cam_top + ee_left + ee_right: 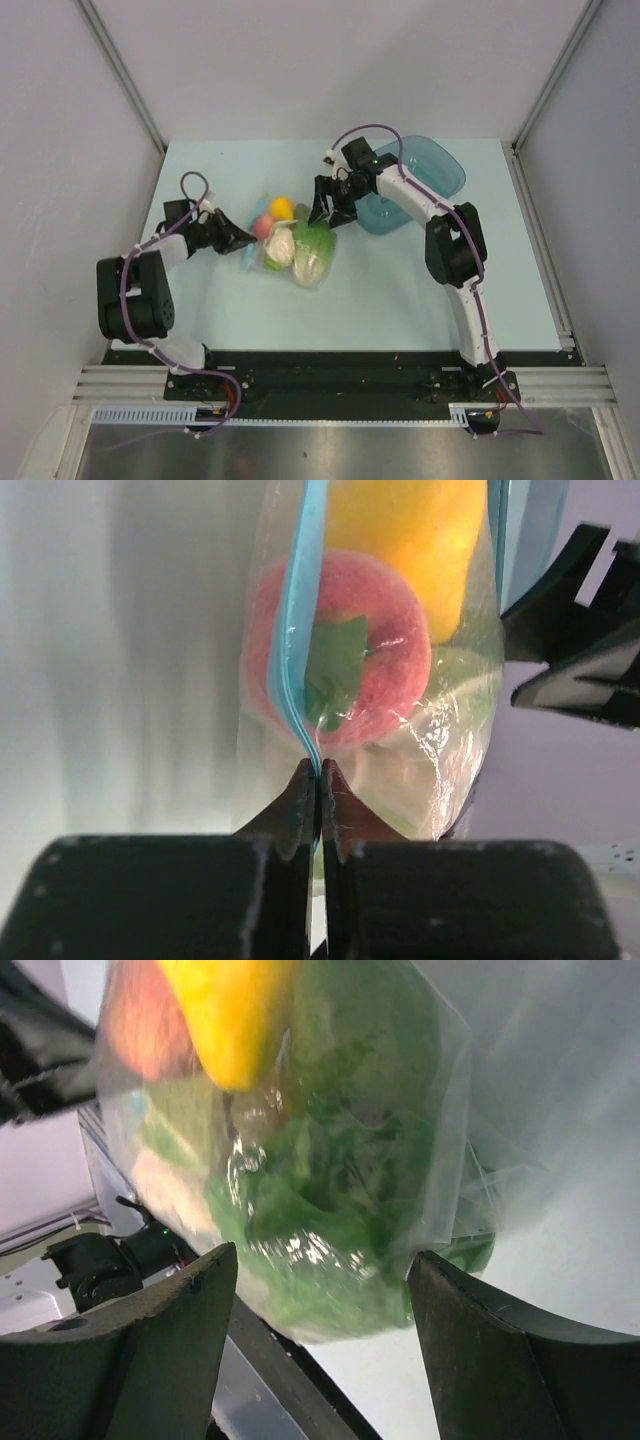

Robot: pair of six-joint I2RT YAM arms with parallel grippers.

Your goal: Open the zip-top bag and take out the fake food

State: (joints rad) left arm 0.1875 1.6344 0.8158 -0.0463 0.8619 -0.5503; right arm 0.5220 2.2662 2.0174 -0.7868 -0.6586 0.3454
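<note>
The left gripper (318, 782) is pinched tight on the light blue zip strip (295, 640) of the zip-top bag (290, 245), at the lower middle of the left wrist view. The right gripper (320, 1330) is spread wide and grips nothing, with the bag's cabbage (330, 1160) end just beyond its fingers.

The fake food (283, 232) is inside the bag, including a red piece (340, 650) and a yellow fruit (410, 530). In the top view the bag sits left of centre between both grippers, and a teal tray (440, 165) lies at upper right.

The opening step looks to be in hand; I cannot tell whether the mouth is parted. Next, the right fingers likely need to close on the opposite lip and pull it away.
</note>
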